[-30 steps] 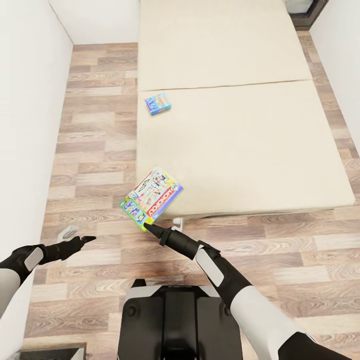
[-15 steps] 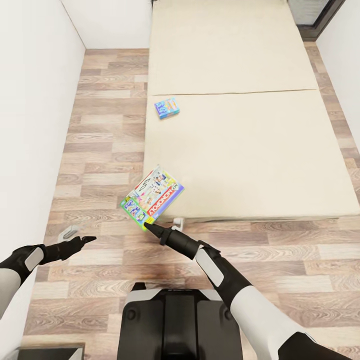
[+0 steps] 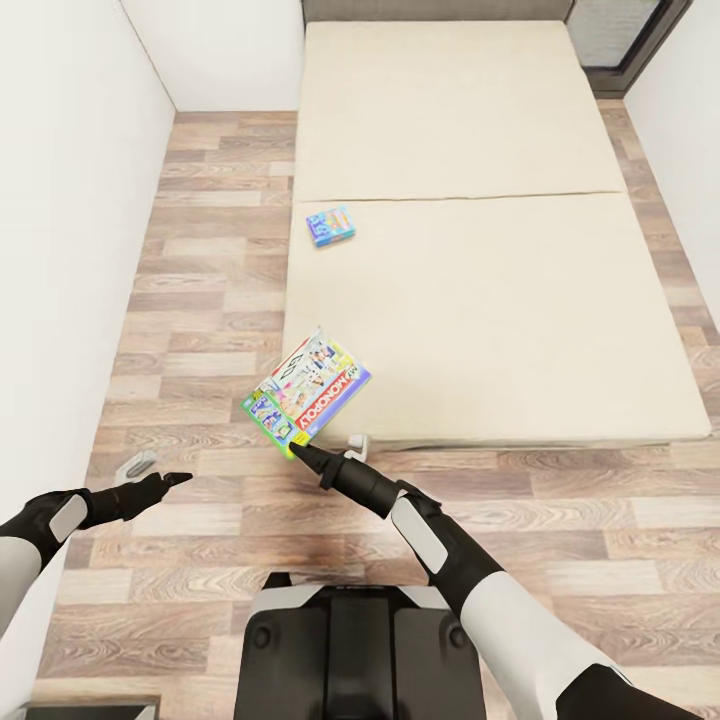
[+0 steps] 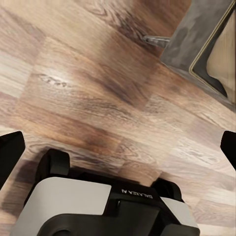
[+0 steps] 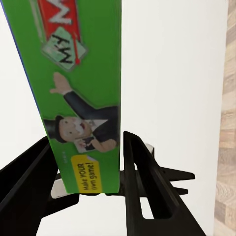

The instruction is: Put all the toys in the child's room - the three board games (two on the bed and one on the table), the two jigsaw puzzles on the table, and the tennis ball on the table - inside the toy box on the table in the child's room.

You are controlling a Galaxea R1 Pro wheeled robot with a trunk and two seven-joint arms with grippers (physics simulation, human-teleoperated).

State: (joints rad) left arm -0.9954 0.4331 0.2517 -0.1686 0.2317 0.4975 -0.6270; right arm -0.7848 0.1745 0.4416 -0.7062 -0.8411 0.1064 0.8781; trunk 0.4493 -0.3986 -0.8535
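A Monopoly board game (image 3: 306,393) is pinched at its near edge between the fingers of the right gripper (image 3: 297,452), and is held tilted over the near left corner of the bed (image 3: 500,300); in the right wrist view the green box edge (image 5: 78,93) is seen clamped between both black fingers (image 5: 142,187). A second, light blue board game (image 3: 331,226) is seen lying flat on the mattress near its left edge, farther away. The left gripper (image 3: 172,481) is held over the wood floor (image 3: 200,290) at the near left with its jaws spread and nothing between them.
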